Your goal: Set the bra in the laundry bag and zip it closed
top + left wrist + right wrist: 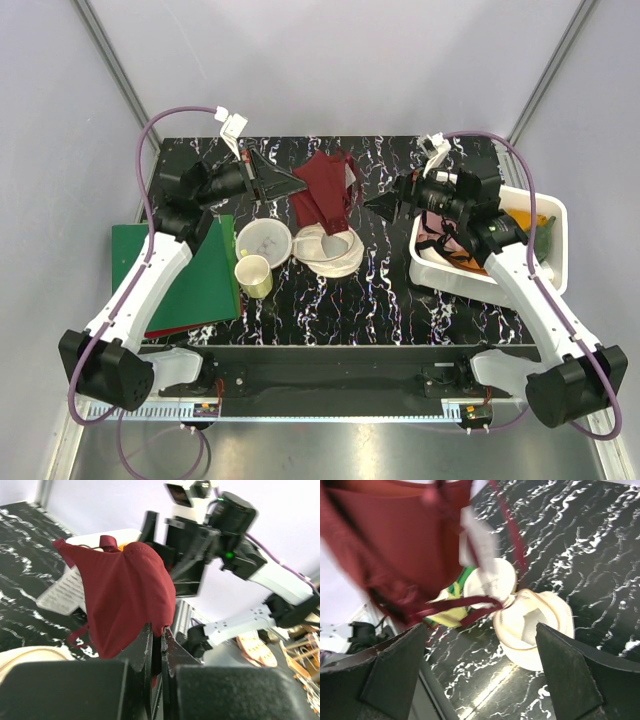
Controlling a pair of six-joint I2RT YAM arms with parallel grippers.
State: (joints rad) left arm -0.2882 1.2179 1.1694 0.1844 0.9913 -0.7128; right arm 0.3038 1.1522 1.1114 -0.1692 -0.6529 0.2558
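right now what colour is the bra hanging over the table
Dark red, maroon all over; the bra shows best in the left wrist view.

- This is a robotics lab test cell, not a home: a left arm (150, 280) and a right arm (530, 292), white and black, are bolted at 7 and 5 o'clock on a black marble-patterned desk (400, 300).
- Plain pale walls close it in, with bare metal frame posts (110, 60) running off at 11 and 1 o'clock.
- Purple cables (160, 118) loop openly from the arms.
- A strip with tick marks (320, 412) edges the desk at 6 o'clock.
- The household things look like props: the bra (322, 190), the laundry bag (330, 252), and a white tub (440, 272) at 3 o'clock.
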